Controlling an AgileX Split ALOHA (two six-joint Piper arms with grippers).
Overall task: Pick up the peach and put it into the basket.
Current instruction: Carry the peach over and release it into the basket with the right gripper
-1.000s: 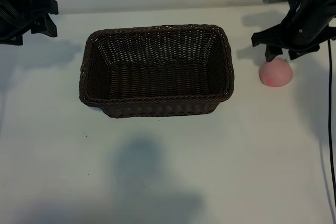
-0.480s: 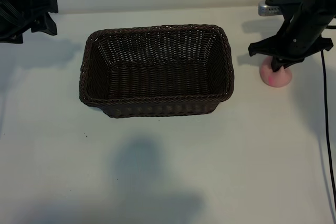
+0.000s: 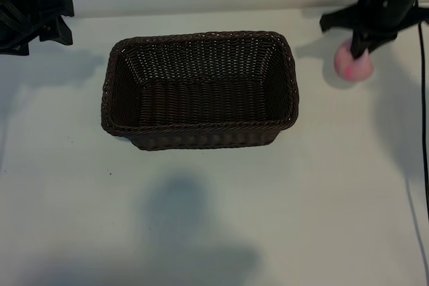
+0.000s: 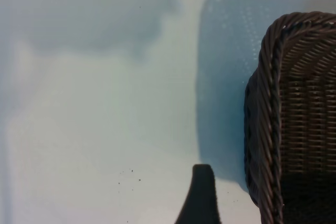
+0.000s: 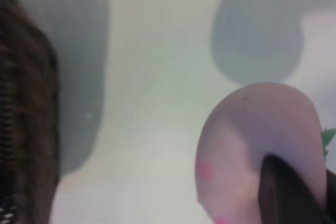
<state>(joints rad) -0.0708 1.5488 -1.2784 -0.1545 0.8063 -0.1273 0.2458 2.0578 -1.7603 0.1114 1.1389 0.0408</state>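
Pink and round, the peach (image 3: 353, 66) hangs clamped in the right pincer (image 3: 360, 50) at the far right of the table (image 3: 221, 219), lifted off the surface with its shadow on the tabletop below. It is well apart from the dark wicker basket (image 3: 200, 140), which sits mid-table with nothing inside. Off at the far left edge the left pincer (image 3: 41, 23) is parked, its jaws spread wide, beside the basket's left end.
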